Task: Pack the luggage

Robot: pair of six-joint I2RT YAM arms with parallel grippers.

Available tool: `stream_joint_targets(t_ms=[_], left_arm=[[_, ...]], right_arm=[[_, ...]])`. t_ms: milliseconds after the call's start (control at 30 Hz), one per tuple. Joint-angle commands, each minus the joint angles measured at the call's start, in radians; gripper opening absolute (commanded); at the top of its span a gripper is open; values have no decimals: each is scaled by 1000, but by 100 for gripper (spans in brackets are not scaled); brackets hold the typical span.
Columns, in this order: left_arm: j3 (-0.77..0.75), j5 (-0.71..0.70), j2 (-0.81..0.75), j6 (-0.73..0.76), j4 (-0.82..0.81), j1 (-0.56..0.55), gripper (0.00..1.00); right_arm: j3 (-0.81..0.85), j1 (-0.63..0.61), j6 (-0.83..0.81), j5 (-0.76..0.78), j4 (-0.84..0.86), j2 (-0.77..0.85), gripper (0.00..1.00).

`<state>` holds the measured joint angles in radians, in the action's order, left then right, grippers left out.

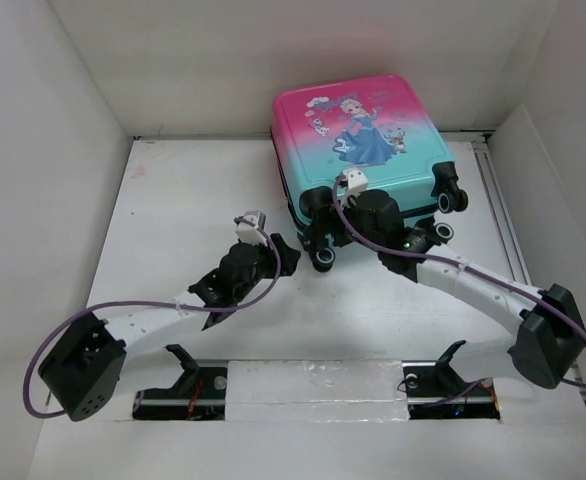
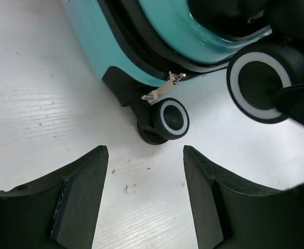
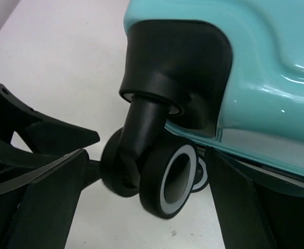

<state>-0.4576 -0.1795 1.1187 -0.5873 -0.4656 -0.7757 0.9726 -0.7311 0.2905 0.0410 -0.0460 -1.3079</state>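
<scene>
The luggage [image 1: 358, 120] lies flat and shut on the far middle-right of the surface [image 1: 193, 200]. Its picture side faces up and its long axis runs away from the arms. The wheeled end is nearest them and the far end sits close against the back wall [image 1: 273, 60]. So the work lies straight ahead of both arms, at that near end. The right hand [image 3: 147, 155] is the nearer: its fingers are spread to either side of a caster wheel [image 3: 173, 176] under the teal corner, with a gap showing on each side, so it is not pinching anything. The left hand [image 2: 144, 153] hangs just short of the near-left corner, also spread and empty. The small corner wheel [image 2: 171, 116] is ahead of its fingers, and a metal zipper pull [image 2: 162, 91] hangs just above that wheel on the black seam. As I judge it, the lid must come open before anything is packed, so the coming move turns on that pull, which lies ahead of the left hand and a little to its right. There is bare surface to the left of and in front of the luggage for swinging. The wall behind and the side wall on the right leave little room there, and the two hands work close together at the same end.
</scene>
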Motion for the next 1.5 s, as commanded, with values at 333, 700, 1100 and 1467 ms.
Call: stream_joint_targets(t_ms=[333, 700, 1100, 1467], left_arm=[[-118, 103, 191, 69, -205, -10, 54], [-213, 17, 360, 107, -287, -19, 34], [-245, -81, 401, 199, -390, -28, 44], [-254, -106, 475, 224, -488, -28, 20]], right_arm=[[109, 42, -16, -170, 17, -122, 49], [86, 41, -16, -220, 26, -90, 8], [58, 12, -16, -239, 35, -57, 6], [29, -10, -7, -268, 84, -27, 1]])
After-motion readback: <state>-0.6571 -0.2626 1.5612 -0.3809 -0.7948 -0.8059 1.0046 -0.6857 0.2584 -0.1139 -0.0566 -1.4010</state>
